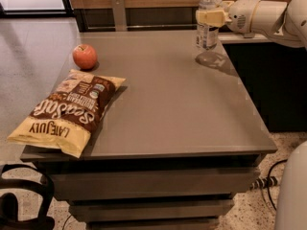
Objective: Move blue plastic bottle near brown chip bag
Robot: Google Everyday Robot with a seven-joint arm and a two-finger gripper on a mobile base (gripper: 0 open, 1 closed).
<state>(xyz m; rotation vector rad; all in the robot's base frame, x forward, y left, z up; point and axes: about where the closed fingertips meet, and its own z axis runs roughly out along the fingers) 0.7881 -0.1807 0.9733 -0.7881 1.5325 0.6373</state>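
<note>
The blue plastic bottle (207, 20) is a small clear bottle with a white cap and a white-and-dark label. It is upright, lifted a little above the far right part of the grey table (172, 104). My gripper (209, 17) reaches in from the right and is shut on the bottle at its middle. The brown chip bag (69, 110) lies flat at the table's near left corner, far from the bottle.
A red apple (85, 56) sits at the far left of the table, just behind the bag. My white arm (268, 16) spans the upper right. A wooden wall with a dark ledge runs behind the table. Cables lie on the floor at right.
</note>
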